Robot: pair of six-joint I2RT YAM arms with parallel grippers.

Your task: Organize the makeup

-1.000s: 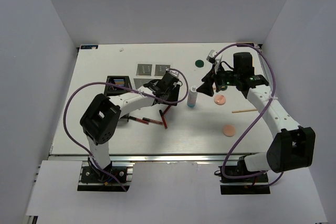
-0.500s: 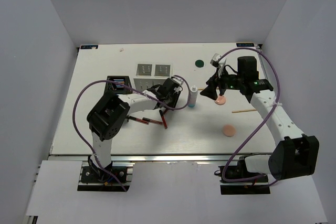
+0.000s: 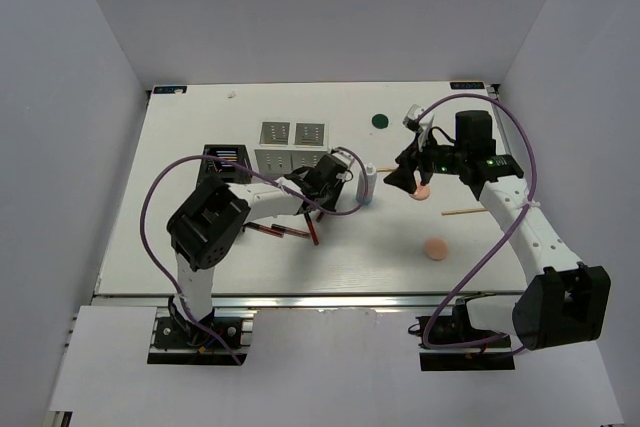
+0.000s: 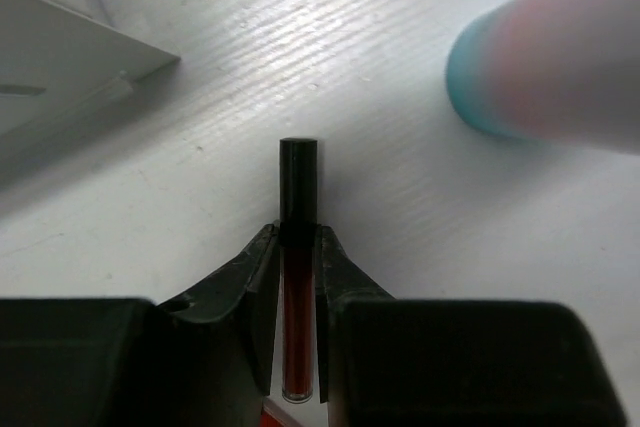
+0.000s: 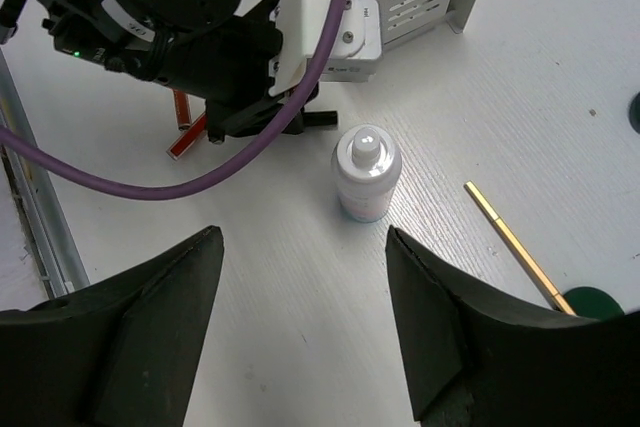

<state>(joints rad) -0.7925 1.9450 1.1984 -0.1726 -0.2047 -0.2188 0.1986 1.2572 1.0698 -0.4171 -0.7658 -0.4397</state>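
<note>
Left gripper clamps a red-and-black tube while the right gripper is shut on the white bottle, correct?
No. The right gripper is open and holds nothing; the white bottle stands free ahead of it, as the right wrist view shows. The left gripper does clamp the red-and-black tube.

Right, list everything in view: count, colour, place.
tubes: at least three, red-and-black; one in left pincer, rest lying nearby
bottle: one, white with blue base, upright, centre
pads: two, pink, right half
discs: two, dark green, far half
sticks: two, wooden, right half
box: one, white, beyond left pincer
holder: one, black, left of box
table: one, white, under everything
left pincer: one, black, shut on a tube
right pincer: one, black, open, empty
</note>
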